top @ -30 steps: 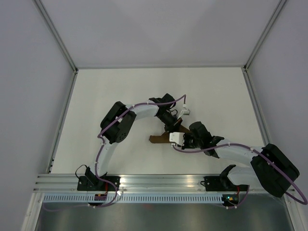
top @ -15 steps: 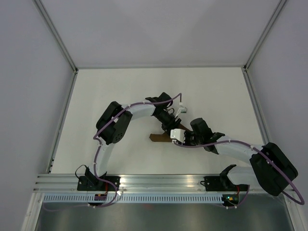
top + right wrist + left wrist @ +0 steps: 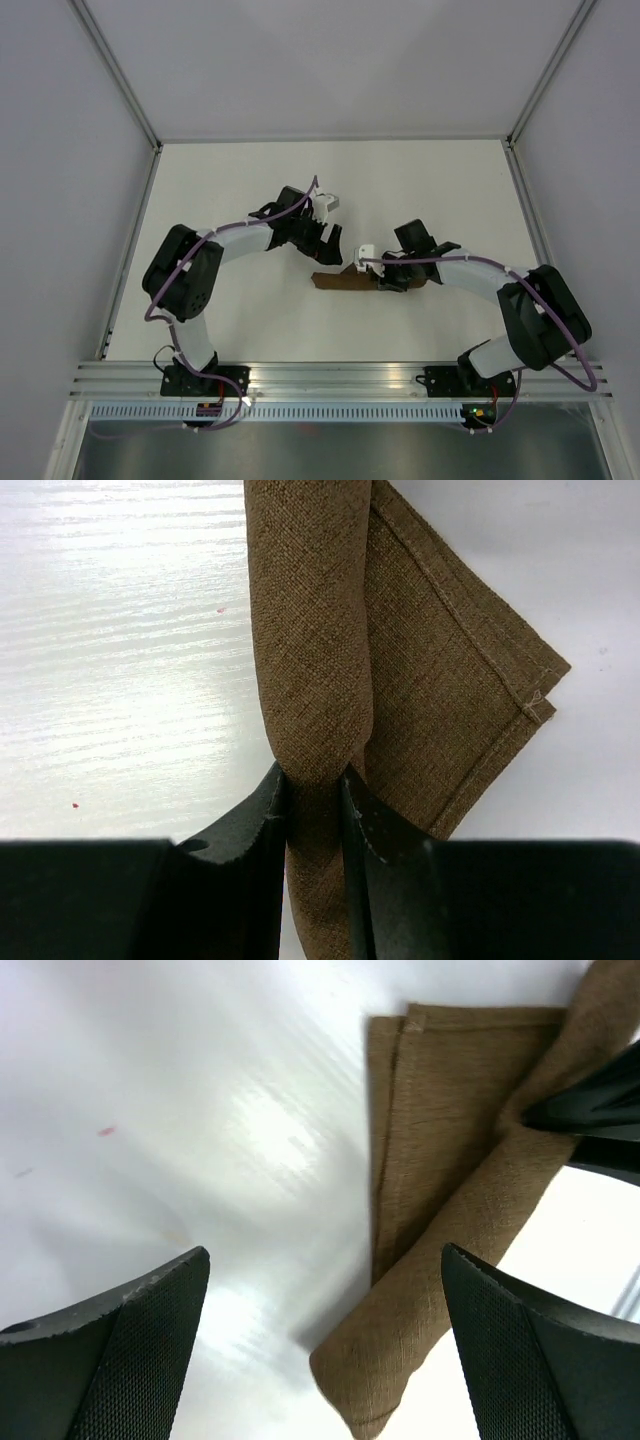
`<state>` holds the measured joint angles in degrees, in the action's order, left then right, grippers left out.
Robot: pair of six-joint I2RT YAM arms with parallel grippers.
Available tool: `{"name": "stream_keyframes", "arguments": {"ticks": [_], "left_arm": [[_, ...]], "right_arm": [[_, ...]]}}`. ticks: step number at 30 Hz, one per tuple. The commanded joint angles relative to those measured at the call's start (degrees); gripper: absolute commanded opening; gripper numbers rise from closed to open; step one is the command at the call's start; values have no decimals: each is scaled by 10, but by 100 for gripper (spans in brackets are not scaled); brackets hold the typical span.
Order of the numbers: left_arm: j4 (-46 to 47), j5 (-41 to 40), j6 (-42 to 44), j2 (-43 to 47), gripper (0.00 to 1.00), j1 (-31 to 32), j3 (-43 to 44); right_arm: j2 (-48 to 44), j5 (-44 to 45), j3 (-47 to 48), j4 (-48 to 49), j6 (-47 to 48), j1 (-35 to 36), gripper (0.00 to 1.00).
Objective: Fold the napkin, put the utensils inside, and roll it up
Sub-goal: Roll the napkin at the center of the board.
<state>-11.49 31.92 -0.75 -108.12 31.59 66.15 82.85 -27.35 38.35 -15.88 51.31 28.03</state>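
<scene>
Right wrist view: right pincer (image 3: 312,790) clamped on the part-rolled napkin (image 3: 310,630), which runs ahead of it; left pincer (image 3: 320,1257) apart, empty. Rolling seems the step in hand; next, wind in the loose flap.

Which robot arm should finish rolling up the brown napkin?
Probably the right. The right tool pinches the rolled napkin, while the left tool hangs open nearby, holding nothing.

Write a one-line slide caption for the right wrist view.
Right tool pinches the rolled brown napkin, its hemmed corner flap splayed beside the roll on the white table.
</scene>
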Motion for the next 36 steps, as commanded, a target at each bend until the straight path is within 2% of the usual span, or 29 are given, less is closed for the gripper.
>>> {"name": "stream_keyframes", "arguments": {"ticks": [1,6,13,14,15,16,21,27,36], "left_arm": [[154,-113,-78,108,100,7,-59],[250,-187,-80,250,98,12,-165],[275,-280,-20,326,91,62,-214],[273,-281,-13,328,92,66,-213],[275,-301,6,331,99,86,-214],[276,-316,25,332,100,101,-214],[265,-381,112,310,100,171,-200],[225,-409,182,243,100,234,-174],[208,-409,243,140,100,275,-144]], "right_arm": [[49,-53,44,-90,29,-24,3],[111,-74,95,-145,54,-47,3],[194,-113,175,-211,74,-66,3],[212,-118,183,-226,76,-68,3],[220,-119,191,-233,80,-70,3],[230,-121,206,-241,83,-72,3],[282,-121,248,-288,91,-81,2],[332,-124,301,-325,81,-92,2],[359,-121,327,-333,70,-98,2]]}}
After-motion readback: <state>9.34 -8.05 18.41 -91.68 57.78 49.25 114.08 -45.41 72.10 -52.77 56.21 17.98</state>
